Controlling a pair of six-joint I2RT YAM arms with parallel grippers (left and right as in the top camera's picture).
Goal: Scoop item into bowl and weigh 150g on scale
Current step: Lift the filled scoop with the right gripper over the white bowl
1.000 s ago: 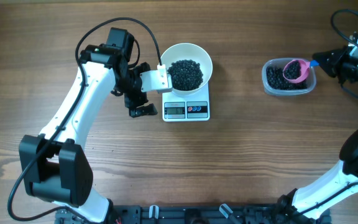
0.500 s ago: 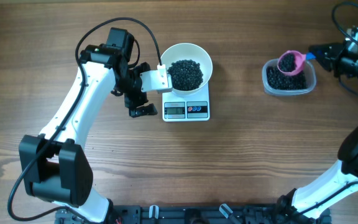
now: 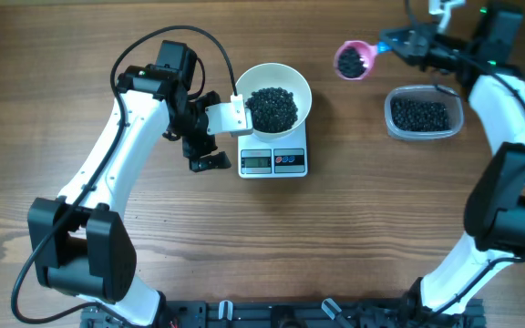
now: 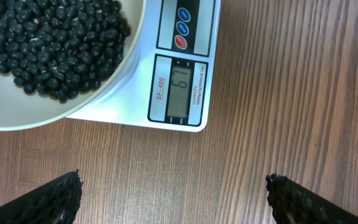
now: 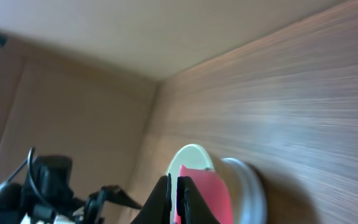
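The white bowl [image 3: 273, 67] stands on the scale [image 3: 290, 162] and holds a heap of black beans [image 3: 272, 107]. My left gripper [image 3: 206, 153] hangs open just left of the scale with nothing between its fingers. In the left wrist view the gripper [image 4: 176, 199] is over bare wood, with the bowl [image 4: 17, 112], its beans [image 4: 55, 43] and the scale [image 4: 135, 102] ahead of it. My right gripper [image 3: 408, 43] is shut on the blue handle of a pink scoop [image 3: 353, 60] full of beans, held in the air right of the bowl. In the right wrist view the shut gripper [image 5: 174, 199] has the scoop [image 5: 202, 193] in front of it.
A clear plastic tub [image 3: 423, 114] of black beans sits at the right, below my right arm. Bare wooden table lies between the scale and the tub. The left arm's wrist camera block [image 3: 226, 116] nearly touches the bowl's left rim.
My right gripper has lifted the loaded scoop out of the tub and carried it left and back toward the bowl. The left arm has not moved.
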